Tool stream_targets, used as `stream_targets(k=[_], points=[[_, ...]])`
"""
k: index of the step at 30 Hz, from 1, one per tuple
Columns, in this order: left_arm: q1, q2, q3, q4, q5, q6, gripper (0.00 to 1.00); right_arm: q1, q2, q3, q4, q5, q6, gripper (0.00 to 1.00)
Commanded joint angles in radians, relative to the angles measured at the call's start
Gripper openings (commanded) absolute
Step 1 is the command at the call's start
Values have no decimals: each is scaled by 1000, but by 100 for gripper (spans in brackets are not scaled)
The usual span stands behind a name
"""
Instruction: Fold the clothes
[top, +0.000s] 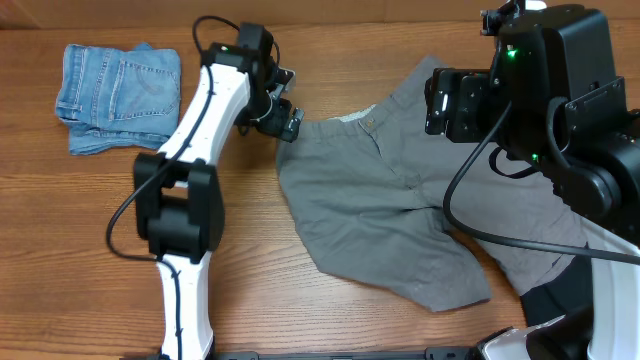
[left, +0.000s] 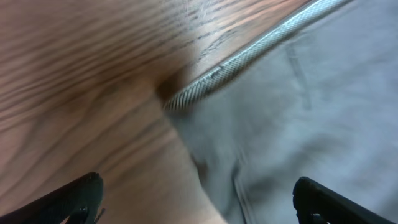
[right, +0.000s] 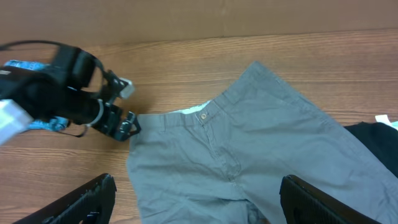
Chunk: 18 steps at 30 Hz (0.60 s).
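Observation:
The grey-olive shorts (top: 390, 200) lie spread flat on the wooden table, waistband and button toward the far edge, legs toward the near right. My left gripper (top: 287, 124) is open and low at the waistband's left corner; the left wrist view shows the corner's hem (left: 249, 56) and grey cloth between its spread fingers (left: 199, 202). My right gripper (right: 196, 199) is open and held above the shorts (right: 249, 155); its arm hides the right part of them in the overhead view.
A folded light-blue denim garment (top: 115, 95) lies at the far left. A black garment (right: 379, 146) lies right of the shorts, also seen at the near right (top: 555, 300). Bare wood (top: 80, 260) fills the near left.

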Motion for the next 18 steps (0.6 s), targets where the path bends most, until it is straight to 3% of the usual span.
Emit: stream_targets(k=[1,4,7,11,12,18], points=[[-6,62,-3,20,48,37,100,-6,-1,13,12,-6,9,88],[-6,98,-3,38,53,36,96,-6,-1,13,10,-6,9,88],[-5,114,-3,50,56,28,80,-6,-1,13,4,-6,9,88],[-3,116,-3,58,56,29,14,-6,-1,13,-4,-6,9,88],[-1,115,-2,57,46,29,4,-6,-1,13,-4,-6,9,88],[101,111,68,-75,-203,-100,4,-6,-1,6,-11,4,8,88]])
